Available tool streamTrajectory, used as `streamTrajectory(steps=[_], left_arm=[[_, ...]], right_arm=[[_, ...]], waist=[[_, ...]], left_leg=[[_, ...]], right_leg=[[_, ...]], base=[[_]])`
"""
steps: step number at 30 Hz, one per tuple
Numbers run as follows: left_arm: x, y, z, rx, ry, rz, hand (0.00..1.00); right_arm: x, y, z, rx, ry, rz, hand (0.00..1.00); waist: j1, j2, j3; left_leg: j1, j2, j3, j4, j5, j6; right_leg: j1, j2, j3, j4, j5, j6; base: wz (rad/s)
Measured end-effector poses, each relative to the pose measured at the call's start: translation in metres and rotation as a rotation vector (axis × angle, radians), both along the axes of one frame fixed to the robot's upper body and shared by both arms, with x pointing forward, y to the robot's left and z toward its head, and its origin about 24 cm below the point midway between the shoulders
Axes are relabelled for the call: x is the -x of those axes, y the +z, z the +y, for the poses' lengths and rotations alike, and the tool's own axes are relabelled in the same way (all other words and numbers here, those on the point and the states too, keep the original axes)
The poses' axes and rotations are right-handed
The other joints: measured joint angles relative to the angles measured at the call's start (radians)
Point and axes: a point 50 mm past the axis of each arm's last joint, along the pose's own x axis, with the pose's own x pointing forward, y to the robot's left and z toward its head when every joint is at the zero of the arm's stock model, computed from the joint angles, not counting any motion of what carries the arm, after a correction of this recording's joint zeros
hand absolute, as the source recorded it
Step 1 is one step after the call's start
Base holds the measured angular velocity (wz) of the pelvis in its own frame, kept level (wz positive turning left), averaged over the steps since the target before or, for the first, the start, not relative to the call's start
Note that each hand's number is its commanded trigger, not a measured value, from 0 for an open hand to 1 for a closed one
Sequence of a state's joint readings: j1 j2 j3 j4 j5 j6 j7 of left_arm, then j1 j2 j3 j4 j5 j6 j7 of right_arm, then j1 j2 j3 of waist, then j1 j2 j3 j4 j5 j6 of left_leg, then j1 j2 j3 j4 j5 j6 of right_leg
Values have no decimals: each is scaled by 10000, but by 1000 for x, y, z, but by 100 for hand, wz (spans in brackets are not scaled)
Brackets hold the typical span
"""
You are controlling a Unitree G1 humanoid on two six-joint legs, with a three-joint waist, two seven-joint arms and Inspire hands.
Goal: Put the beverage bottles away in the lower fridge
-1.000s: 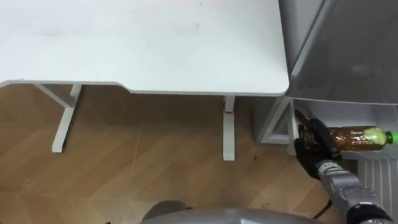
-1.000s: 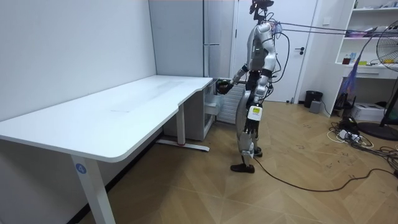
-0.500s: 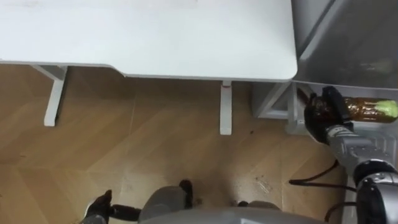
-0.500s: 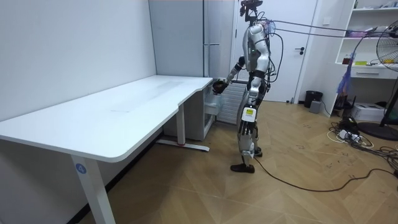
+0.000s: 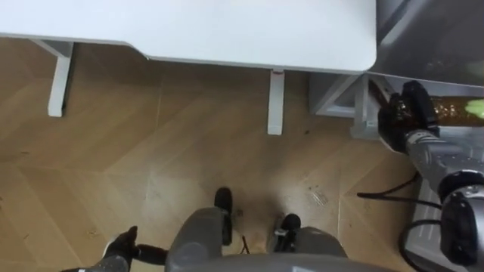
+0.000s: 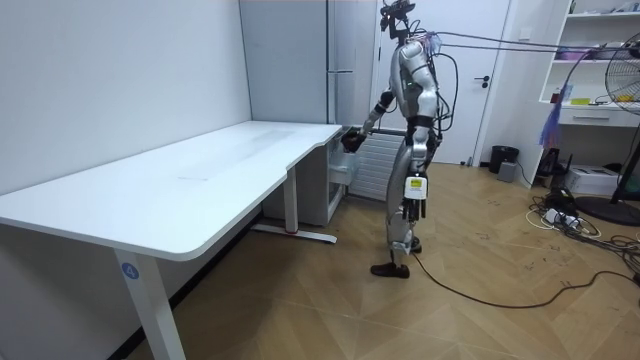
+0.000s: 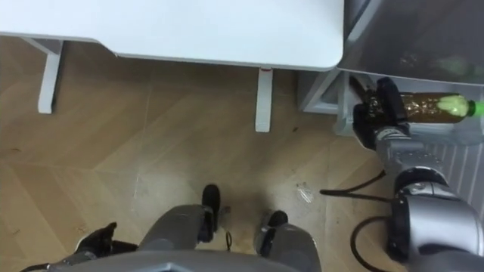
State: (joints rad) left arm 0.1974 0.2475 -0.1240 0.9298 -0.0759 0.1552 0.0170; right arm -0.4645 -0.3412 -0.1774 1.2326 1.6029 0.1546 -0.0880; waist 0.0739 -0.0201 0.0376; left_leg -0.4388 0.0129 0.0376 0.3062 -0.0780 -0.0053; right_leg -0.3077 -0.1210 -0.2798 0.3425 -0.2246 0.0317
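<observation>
At fridge (image 7: 423, 30) edge — bottle (image 7: 429, 106) in hand (image 7: 376, 115)

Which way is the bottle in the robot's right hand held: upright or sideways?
Sideways: the bottle shows its full length, green cap pointing away from the right hand, whose fingers curl round its base.

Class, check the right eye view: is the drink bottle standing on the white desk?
No, the right hand holds the bottle sideways, out past the corner of the white desk.
</observation>
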Motion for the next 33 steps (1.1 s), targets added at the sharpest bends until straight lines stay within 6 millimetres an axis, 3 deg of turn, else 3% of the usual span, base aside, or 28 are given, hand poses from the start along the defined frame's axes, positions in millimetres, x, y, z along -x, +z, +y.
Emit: streamTrajectory(steps=[2,3,4,5,17,24,29,33], left_arm=[[-1,0,0,-12,-6,-28,0],[-2,0,0,-20,6,-44,0],[-1,0,0,-30,10,-40,0],[-1,0,1,-42,8,-18,0],[-4,0,2,69,-13,41,0],[-3,1,3,114,-61,92,0],[-3,2,8,-59,-54,91,0],[-2,2,8,-46,-60,110,0]], right_arm=[[-4,4,-1,32,-28,7,100],[-7,7,-2,50,-30,12,67],[-9,8,-2,51,-26,-1,22],[-10,10,-1,54,-20,-9,0],[-12,17,-14,421,-65,163,0],[-13,20,-17,866,288,350,0],[-12,22,-22,1117,385,439,0],[-11,23,-26,1186,280,543,0]], waist=[[117,-5,-2],[138,-4,-3],[138,-7,-3],[127,-9,-3],[130,-70,12],[149,-359,-4],[279,-327,-14],[362,-169,-49]], left_leg=[[-203,7,-2,2,68,3],[-317,10,-2,11,103,7],[-379,9,-2,17,112,8],[-456,9,-1,25,131,9],[-861,2,42,187,138,15],[-916,38,102,309,137,16],[-917,120,181,328,141,22],[-913,139,179,328,143,20]], right_leg=[[-250,3,22,68,5,-14],[-379,-4,20,126,12,-23],[-448,-12,22,171,12,-24],[-486,-15,24,196,16,-30],[-942,-97,28,537,-31,-71],[-971,-85,31,547,-71,-84],[-962,-19,45,543,-45,-107],[-938,5,32,542,-37,-120]], base=[[0],[0],[0],[0],[0],[0],[0],[0]])
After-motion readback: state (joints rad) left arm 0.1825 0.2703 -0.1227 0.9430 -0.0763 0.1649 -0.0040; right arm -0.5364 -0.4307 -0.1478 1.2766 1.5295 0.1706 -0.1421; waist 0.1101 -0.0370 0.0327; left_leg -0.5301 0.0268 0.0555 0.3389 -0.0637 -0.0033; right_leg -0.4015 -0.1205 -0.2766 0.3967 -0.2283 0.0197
